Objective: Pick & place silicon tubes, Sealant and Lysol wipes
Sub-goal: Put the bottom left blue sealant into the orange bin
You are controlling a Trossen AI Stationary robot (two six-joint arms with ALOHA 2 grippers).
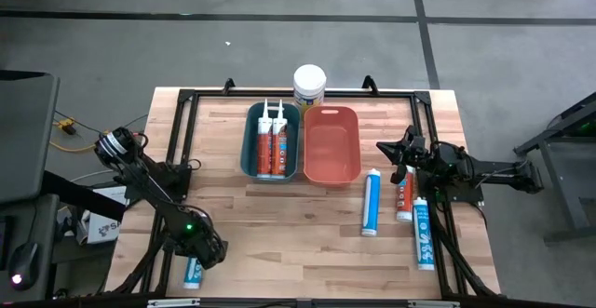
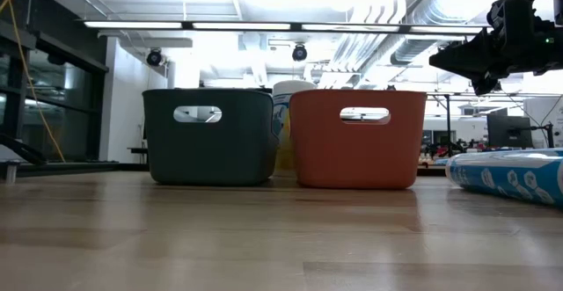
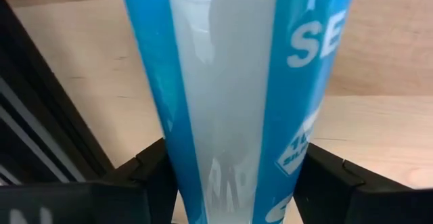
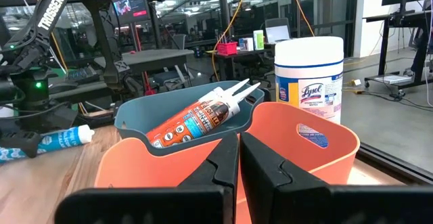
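My left gripper (image 1: 203, 250) is near the table's front left corner, closing on a blue and white sealant tube (image 3: 230, 82), whose end shows below it in the high view (image 1: 193, 273). My right gripper (image 4: 239, 163) is shut and empty, raised above the table beside the orange bin (image 1: 331, 143). Two orange-labelled tubes (image 1: 271, 140) lie in the teal bin (image 1: 250, 145). The Lysol wipes canister (image 1: 310, 87) stands upright on the table behind the bins. Three more tubes (image 1: 372, 202) (image 1: 404, 194) (image 1: 424, 234) lie on the table at the right. My left gripper has the tube's round body (image 3: 181, 163) between its two fingers (image 3: 152, 173), one on each side, lying across the tube. The fingers come from above. I cannot tell whether the tube is clear of the table.
A black metal frame (image 1: 182, 131) runs around the wooden table top. The two bins stand side by side at the far middle. In the low view the orange bin (image 2: 356, 137) and teal bin (image 2: 209, 137) hide most of the canister (image 2: 283, 124). Bare wood lies between the bins and the front edge.
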